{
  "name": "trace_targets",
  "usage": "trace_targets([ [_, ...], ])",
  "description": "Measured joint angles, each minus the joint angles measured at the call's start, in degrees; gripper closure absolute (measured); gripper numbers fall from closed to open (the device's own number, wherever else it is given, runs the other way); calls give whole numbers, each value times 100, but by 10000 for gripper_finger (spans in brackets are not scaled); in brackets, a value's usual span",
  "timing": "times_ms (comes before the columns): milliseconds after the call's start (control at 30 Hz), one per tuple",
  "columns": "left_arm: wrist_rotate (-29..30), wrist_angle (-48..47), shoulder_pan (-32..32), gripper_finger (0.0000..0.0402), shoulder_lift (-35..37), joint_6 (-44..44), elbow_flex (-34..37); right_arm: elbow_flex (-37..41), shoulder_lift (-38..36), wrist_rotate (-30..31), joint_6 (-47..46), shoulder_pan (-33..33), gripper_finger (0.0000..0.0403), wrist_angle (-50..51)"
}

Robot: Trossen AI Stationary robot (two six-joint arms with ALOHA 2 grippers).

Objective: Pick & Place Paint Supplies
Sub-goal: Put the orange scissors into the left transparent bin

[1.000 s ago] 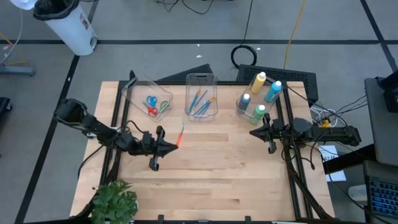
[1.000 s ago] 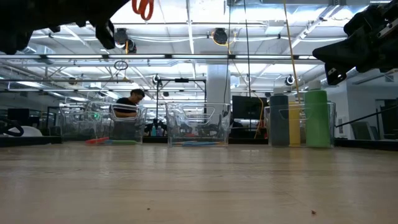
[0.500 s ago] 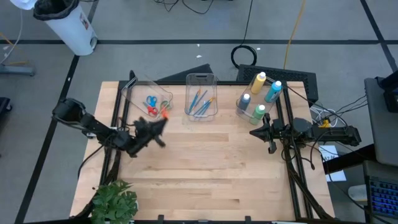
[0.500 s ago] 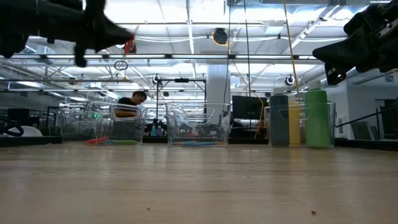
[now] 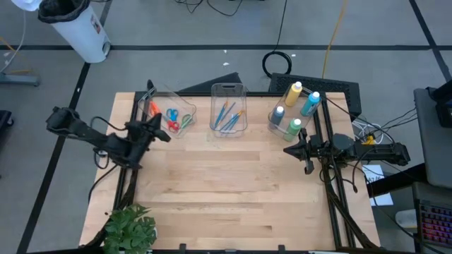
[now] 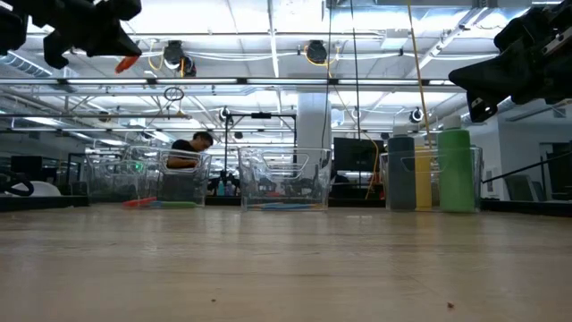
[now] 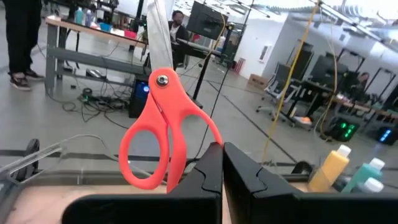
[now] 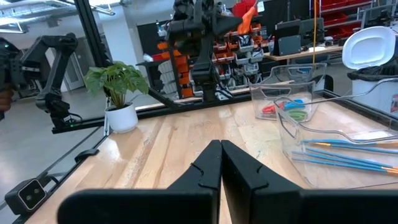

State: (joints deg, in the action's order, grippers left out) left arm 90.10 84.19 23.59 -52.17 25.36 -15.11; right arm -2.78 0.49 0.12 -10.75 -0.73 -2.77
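Left hand [image 5: 150, 121] is up in the air, pinching the orange scissors [image 7: 163, 134] by one handle, blades pointing away from the wrist. From above, the hand hangs over the near edge of the scissors bin [image 5: 185, 106], so this looks like the drop step.

To do it well: get the scissors fully over the open bin before letting go, and come down a bit first (they're well above the counter [image 5: 233, 190] in the low view, and a long fall could bounce them off the rim). They're gripped by one loop only, so they could swing; I'd move slowly and level.

Right hand [image 5: 288, 150] waits at its own side of the counter, fingers pressed together, holding nothing, with the bottle bin [image 5: 274, 125] just beyond it.

Counts, as far as I can see:
- scissors: one in the hand, plus what looks like blue [image 5: 171, 115], red [image 5: 174, 125] and green [image 5: 186, 121] in the bin below and ahead of the hand
- brushes [image 5: 227, 115]: a few in the middle bin, blue and orange handles, can't count them exactly
- bottles: four, yellow [image 5: 292, 94], blue [image 5: 311, 103], green [image 5: 294, 127], grey-blue [image 5: 278, 115]
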Motion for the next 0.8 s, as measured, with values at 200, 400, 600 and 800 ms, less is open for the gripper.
trace_targets([
  [200,-8,-531,384,401,199,-449,-9,1,0,15,5,0,403,-24],
  [400,-1671,-2522,706,401,155,-2755,-9,0,1,31,8,0,403,-36],
  [600,-2904,-3906,146,401,218,-4218,-9,2,2,41,-4,0,403,-46],
  [800,-4578,-6019,-977,401,855,-5587,-169,0,2,26,-10,0,403,-59],
])
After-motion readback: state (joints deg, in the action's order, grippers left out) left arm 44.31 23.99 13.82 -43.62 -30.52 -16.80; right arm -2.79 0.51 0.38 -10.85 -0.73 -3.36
